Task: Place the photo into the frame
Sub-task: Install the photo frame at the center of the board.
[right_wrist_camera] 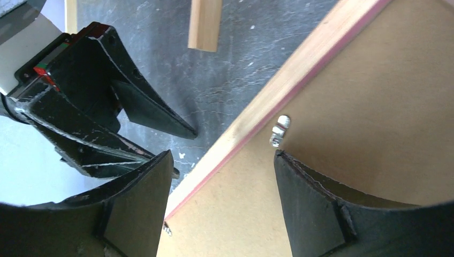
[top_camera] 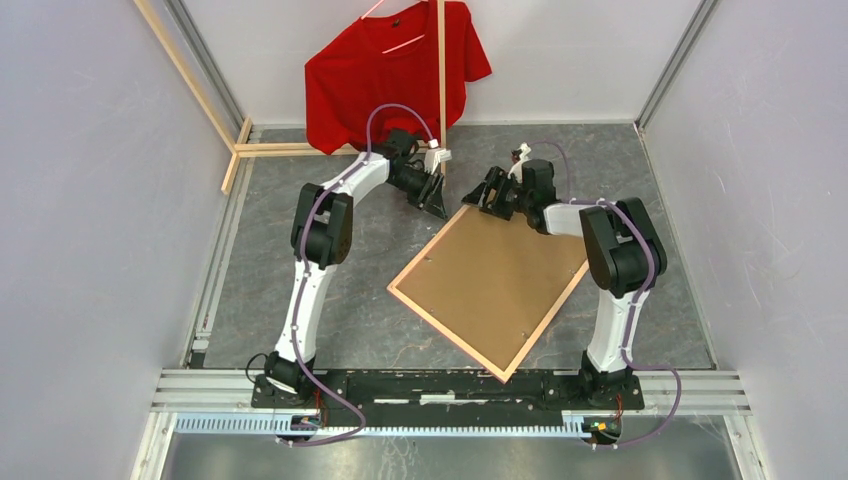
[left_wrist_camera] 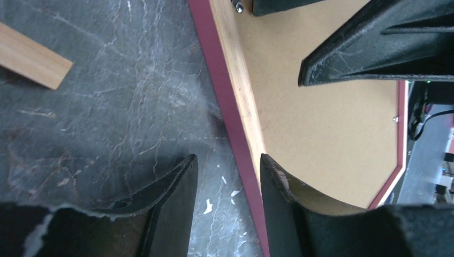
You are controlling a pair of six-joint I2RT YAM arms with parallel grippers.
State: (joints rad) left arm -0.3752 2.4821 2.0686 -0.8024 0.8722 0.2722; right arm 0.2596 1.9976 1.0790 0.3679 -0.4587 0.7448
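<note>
Frame [top_camera: 446, 332] lies back-up on the grey counter [top_camera: 260, 250], turned at an angle. Its pale wood rim shows on top and pink shows along the outer side. A brown backing board [top_camera: 490, 280] fills it. The left far edge of the frame runs between the two sets of fingers.

The left gripper [top_camera: 438, 205] hangs over the frame's left far edge with its fingers spread. In the left wrist view the pink strip [left_wrist_camera: 224, 107] runs up through the gap. One finger [left_wrist_camera: 176, 203] is over bare counter, clear of the strip. The other [left_wrist_camera: 278, 203] is over the wood rim and the board's margin. Whether that inner finger touches the rim I cannot tell.

The right gripper [top_camera: 478, 198] is just beside it, over the same left far edge, farther along it, and its fingers stand wide apart. In the right wrist view the rim [right_wrist_camera: 300, 77] crosses the gap on a slant. One finger [right_wrist_camera: 134, 209] is outside the frame and the other [right_wrist_camera: 316, 209] is over the board. A small metal tab [right_wrist_camera: 279, 130] on the board lies just ahead of that inner fingertip. Neither pair of fingers pinches anything.

The black fingers of the left gripper show just beyond the right one's outer finger. A wooden stick end [right_wrist_camera: 205, 24] rests on the counter farther ahead of both. A red shirt [top_camera: 390, 70] hangs on a stick rack well beyond the fingertips.
</note>
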